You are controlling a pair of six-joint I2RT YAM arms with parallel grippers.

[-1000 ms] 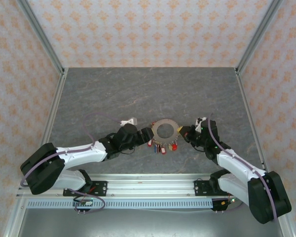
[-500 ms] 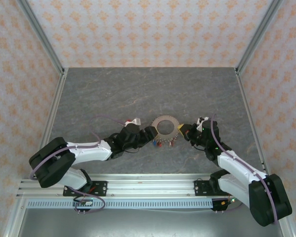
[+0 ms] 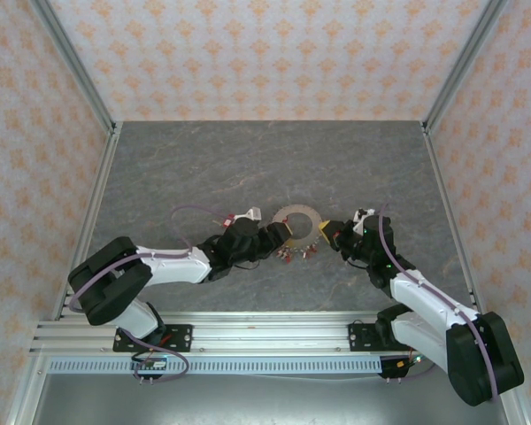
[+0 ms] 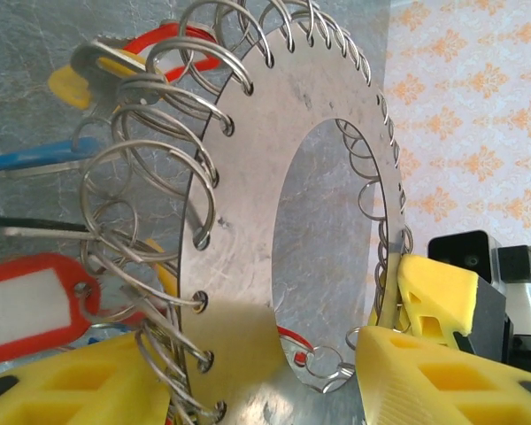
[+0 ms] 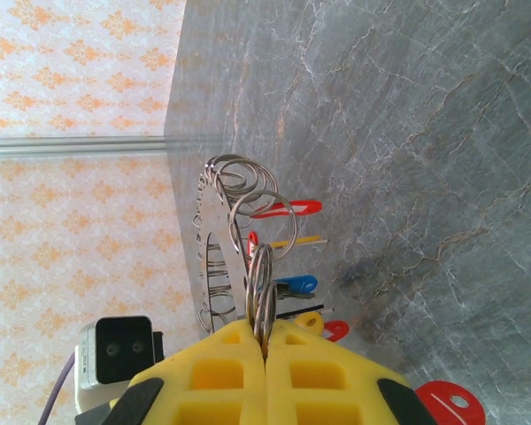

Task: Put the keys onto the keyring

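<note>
The keyring (image 3: 294, 215) is a pale metal disc tipped up on edge between the two grippers. Wire loops (image 4: 150, 142) run through its rim holes. The keys (image 3: 299, 251) hang below it, with a red tag (image 4: 31, 305), a blue one (image 4: 26, 161) and a yellow one (image 4: 71, 84). My left gripper (image 3: 281, 235) (image 4: 257, 354) is open, and its yellow fingers (image 4: 451, 381) straddle the disc's near rim. My right gripper (image 3: 321, 232) (image 5: 265, 329) is shut on the disc's opposite rim and its loops. The disc (image 5: 208, 239) shows edge-on there, beside red (image 5: 283, 209) and blue (image 5: 296, 285) keys.
The grey marbled table (image 3: 248, 168) is walled by patterned panels on three sides. A metal rail (image 3: 274, 332) carrying both arm bases runs along the near edge. The right gripper's yellow finger (image 4: 434, 292) and black camera housing (image 4: 487, 274) sit behind the disc.
My left arm has reached right, up to the disc, and its jaws have narrowed. The disc has tipped up and shifted slightly away, the keys following. The right gripper has kept its grip.
</note>
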